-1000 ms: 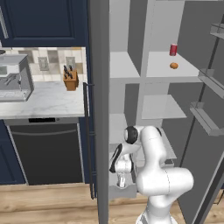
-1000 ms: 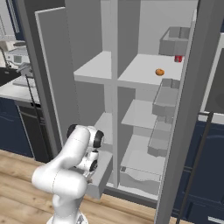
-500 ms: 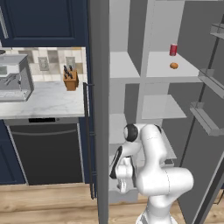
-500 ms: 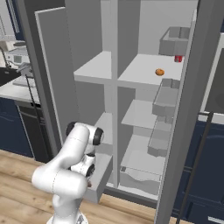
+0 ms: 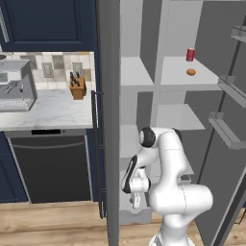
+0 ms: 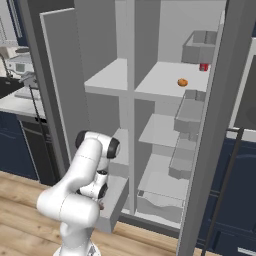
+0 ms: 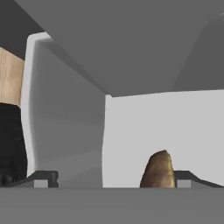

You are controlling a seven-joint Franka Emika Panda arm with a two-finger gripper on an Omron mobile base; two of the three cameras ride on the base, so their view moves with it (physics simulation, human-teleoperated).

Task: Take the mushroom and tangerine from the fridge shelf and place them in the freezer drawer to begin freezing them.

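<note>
The mushroom [image 7: 158, 170], a brown lump, lies inside the freezer drawer [image 7: 65, 131] on its pale floor, just beyond my right fingertip [image 7: 183, 178]. My gripper [image 7: 113, 181] is open, its tips wide apart with nothing gripped between them. From the base cameras, the gripper [image 5: 136, 199] points down into the pulled-out freezer drawer [image 5: 129, 215] at the bottom of the fridge's left column, with the drawer [image 6: 114, 209] low beside the arm. The tangerine [image 5: 191, 72] [image 6: 183, 82] rests on the fridge shelf [image 5: 178, 80] [image 6: 160, 86] high on the right.
A red can [image 5: 190, 54] [image 6: 203, 67] stands behind the tangerine. The open fridge door edge [image 5: 108, 144] rises close to the left of the arm. Railed door racks [image 5: 226, 132] hang on the right door. A counter with a knife block [image 5: 77, 87] lies left.
The jaws have spread from nearly shut to wide open, and the mushroom now lies loose in the drawer. The arm has barely shifted.
</note>
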